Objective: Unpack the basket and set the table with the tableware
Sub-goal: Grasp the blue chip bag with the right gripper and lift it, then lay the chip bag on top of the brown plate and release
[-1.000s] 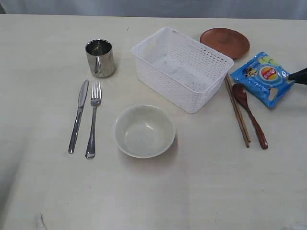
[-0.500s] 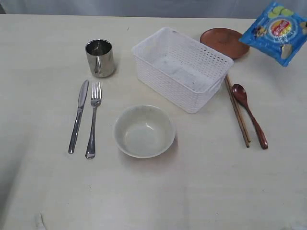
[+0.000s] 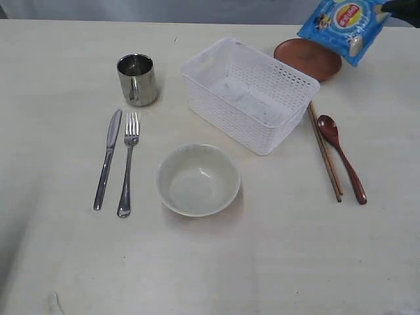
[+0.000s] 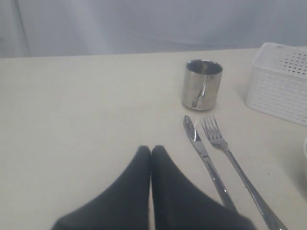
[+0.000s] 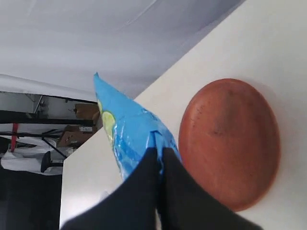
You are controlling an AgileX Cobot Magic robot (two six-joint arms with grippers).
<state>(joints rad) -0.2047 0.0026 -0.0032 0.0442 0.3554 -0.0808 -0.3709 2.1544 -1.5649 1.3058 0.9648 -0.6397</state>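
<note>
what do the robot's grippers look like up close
Both look alike: the left gripper and right gripper each have two plain matte black fingers, broad at the base and tapering to narrow tips. No cables, markings or labels show.

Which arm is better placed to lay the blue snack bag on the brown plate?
Right. The right fingers are shut on the blue snack bag, which hangs close to the brown plate. The left fingers are shut, empty, near the knife, left of the basket.
</note>
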